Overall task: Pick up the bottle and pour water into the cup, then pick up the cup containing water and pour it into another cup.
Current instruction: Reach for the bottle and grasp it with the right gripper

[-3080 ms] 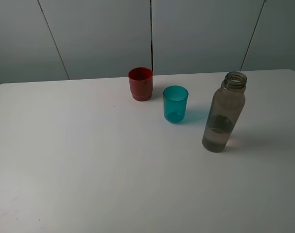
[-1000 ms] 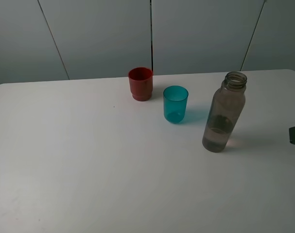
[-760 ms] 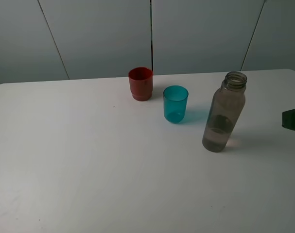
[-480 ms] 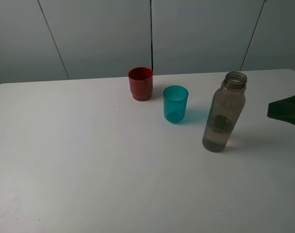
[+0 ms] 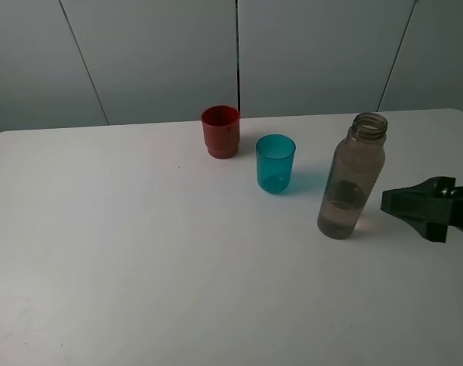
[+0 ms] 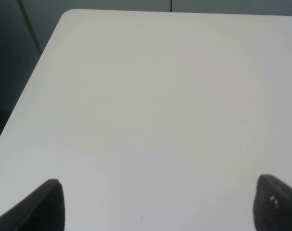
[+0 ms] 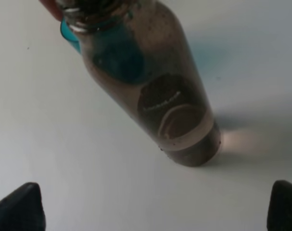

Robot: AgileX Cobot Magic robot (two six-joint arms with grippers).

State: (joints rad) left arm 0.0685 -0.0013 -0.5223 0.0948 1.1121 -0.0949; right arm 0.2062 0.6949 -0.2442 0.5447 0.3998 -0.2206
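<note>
Desk [image 5: 139, 252], white, seen from above. Three task items are noted on its far right half.

- Bottle [image 5: 352, 179]: smoky grey-brown, uncapped, standing upright on the desk. A shallow layer of water is seen at its bottom. It is the item nearest the right edge.
- Teal cup [image 5: 275, 162]: upright, set to the left of the bottle and a little farther back; near it but not touching.
- Red cup [image 5: 220, 131]: upright, set farther back and left again, near the desk's far edge; apart from the teal cup.

Right tool [image 5: 418, 210]: seen at the right edge of the high view, just beside the bottle's lower half, no contact noted. Its two tips are spread wide apart and nothing is held. In the right wrist view the bottle is framed ahead of the tips, with the teal cup seen through its upper body.

Left tool [image 6: 160, 207]: seen only in its own wrist view, tips wide apart, nothing between them but bare desk near a rounded corner.
</note>
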